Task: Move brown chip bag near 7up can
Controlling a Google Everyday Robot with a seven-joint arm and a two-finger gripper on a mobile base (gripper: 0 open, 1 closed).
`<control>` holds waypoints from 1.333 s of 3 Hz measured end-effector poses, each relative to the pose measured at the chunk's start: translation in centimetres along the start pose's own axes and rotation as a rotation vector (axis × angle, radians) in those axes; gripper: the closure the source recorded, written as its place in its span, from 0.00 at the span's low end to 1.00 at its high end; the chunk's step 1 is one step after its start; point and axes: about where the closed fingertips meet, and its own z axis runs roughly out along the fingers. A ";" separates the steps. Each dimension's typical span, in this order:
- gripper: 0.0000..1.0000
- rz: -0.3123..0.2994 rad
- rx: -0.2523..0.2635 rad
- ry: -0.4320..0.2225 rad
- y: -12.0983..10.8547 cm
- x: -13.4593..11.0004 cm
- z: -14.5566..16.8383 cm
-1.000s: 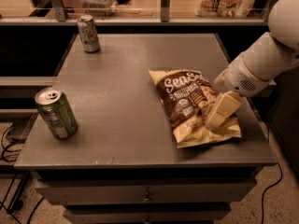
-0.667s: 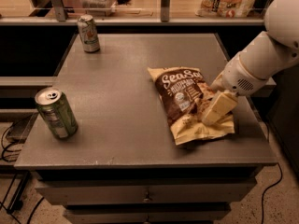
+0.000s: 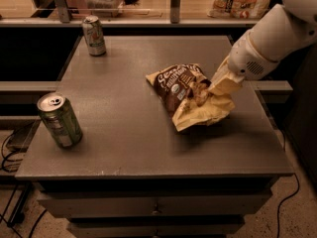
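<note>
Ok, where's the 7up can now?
Camera view: 7up can stands on the table, far-left corner; gripper is at the brown chip bag, centre-right.

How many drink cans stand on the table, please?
2: pale silvery 7up can back left, dark green can front left. The gripper is at the brown chip bag.

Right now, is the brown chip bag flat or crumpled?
Crumpled: the brown chip bag bunches up at the edge where the hand meets it.
</note>
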 end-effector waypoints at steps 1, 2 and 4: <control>1.00 -0.008 -0.008 -0.049 -1.0 -2.6 -0.4; 1.00 0.000 -0.018 -0.096 -2.4 -5.2 0.1; 1.00 -0.022 -0.037 -0.109 -6.5 -10.6 4.1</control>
